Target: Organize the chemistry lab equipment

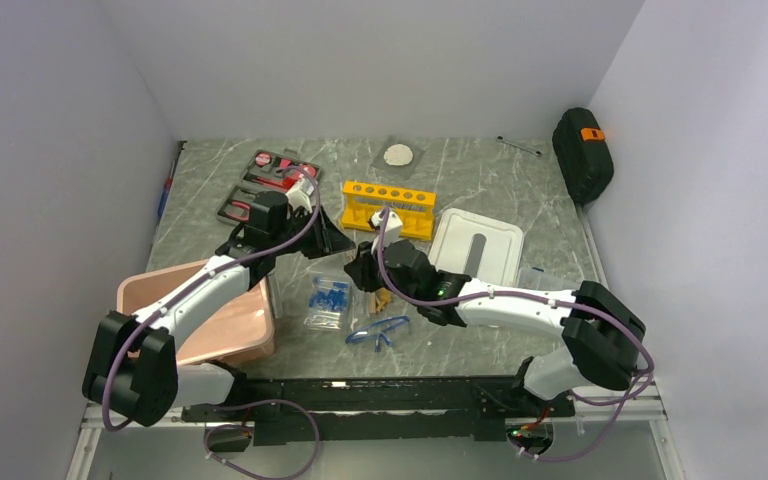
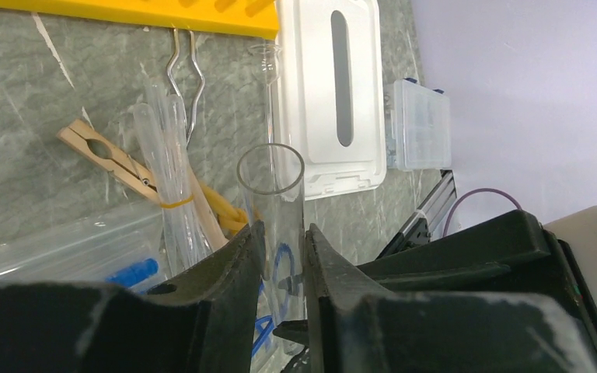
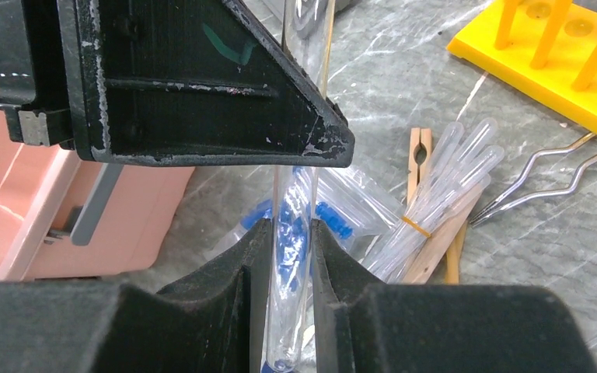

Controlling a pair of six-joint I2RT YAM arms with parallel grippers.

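A clear glass test tube (image 2: 272, 186) is held from both ends above the table. My left gripper (image 2: 284, 249) is shut on it just below the open rim. My right gripper (image 3: 289, 233) is shut on the test tube (image 3: 295, 311) near its round bottom, with the left gripper's black finger (image 3: 202, 93) right above. Both grippers meet in front of the yellow test-tube rack (image 1: 390, 205). Under them lie the bag of blue-capped tubes (image 1: 328, 300), tan wooden clamps (image 2: 105, 155) and a banded bundle of clear pipettes (image 2: 167, 155). The blue safety glasses (image 1: 380, 333) lie nearer the bases.
A pink bin (image 1: 220, 320) stands at the near left under the left arm. A white lid (image 1: 478, 248) and a clear parts box (image 2: 418, 124) lie right of the rack. The red-and-black tool kit (image 1: 265, 185) is at the back left, a black case (image 1: 582, 155) at the back right.
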